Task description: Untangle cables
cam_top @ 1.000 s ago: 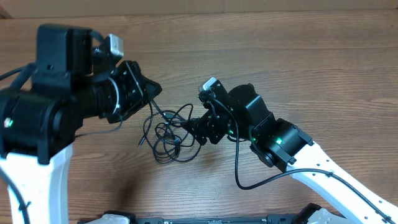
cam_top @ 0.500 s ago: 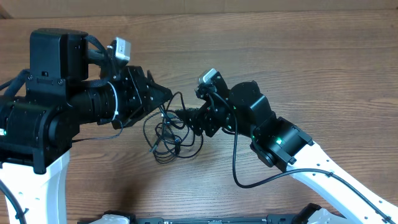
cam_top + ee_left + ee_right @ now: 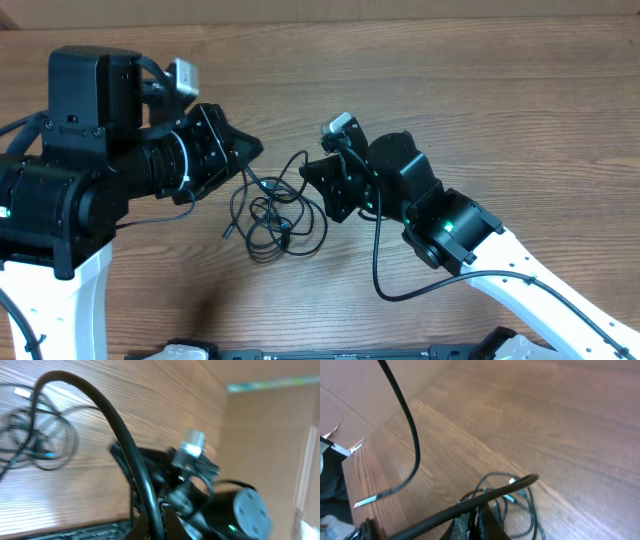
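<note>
- One loose tangle of cables (image 3: 272, 215): thin black cords, looped, on the table (image 3: 500, 90) between the claws; separate count cannot be told.
- Two claws: left claw (image 3: 252, 148) pinching a strand; right claw (image 3: 306, 170) likewise.

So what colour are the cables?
The cables are black. The overhead view shows it best, against the brown table.

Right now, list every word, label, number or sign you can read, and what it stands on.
None can be read.
Left arm's white block: no legible marking.
Right arm's white block: none either.
Coloured strip in the left wrist view: too blurred.
</note>
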Controlling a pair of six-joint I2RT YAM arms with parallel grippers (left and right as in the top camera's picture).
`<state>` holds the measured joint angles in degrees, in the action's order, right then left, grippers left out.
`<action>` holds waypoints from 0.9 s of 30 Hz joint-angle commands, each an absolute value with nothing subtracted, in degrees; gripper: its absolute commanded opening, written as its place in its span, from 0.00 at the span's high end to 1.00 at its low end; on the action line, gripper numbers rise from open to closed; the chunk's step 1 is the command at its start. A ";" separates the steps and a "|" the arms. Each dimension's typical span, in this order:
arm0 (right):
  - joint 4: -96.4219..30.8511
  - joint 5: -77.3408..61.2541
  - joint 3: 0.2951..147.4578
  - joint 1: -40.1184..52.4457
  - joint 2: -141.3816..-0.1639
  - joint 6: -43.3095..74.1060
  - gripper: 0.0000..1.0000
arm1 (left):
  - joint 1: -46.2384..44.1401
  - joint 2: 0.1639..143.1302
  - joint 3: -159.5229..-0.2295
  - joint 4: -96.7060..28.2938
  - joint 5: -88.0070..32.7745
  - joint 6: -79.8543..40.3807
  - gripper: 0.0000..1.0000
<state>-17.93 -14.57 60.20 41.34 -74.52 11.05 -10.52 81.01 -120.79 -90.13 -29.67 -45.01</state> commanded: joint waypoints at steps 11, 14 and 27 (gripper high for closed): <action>-22.26 -10.90 60.12 41.50 -73.63 35.09 0.96 | -10.92 80.88 -121.67 -93.76 -18.02 -40.16 0.96; -22.20 -11.00 60.12 41.50 -73.63 44.64 0.57 | -10.92 80.88 -121.67 -94.50 -18.00 -38.87 0.96; -21.71 -18.13 60.12 41.52 -73.63 61.95 0.00 | -10.92 80.88 -121.67 -92.44 -26.22 -30.57 0.96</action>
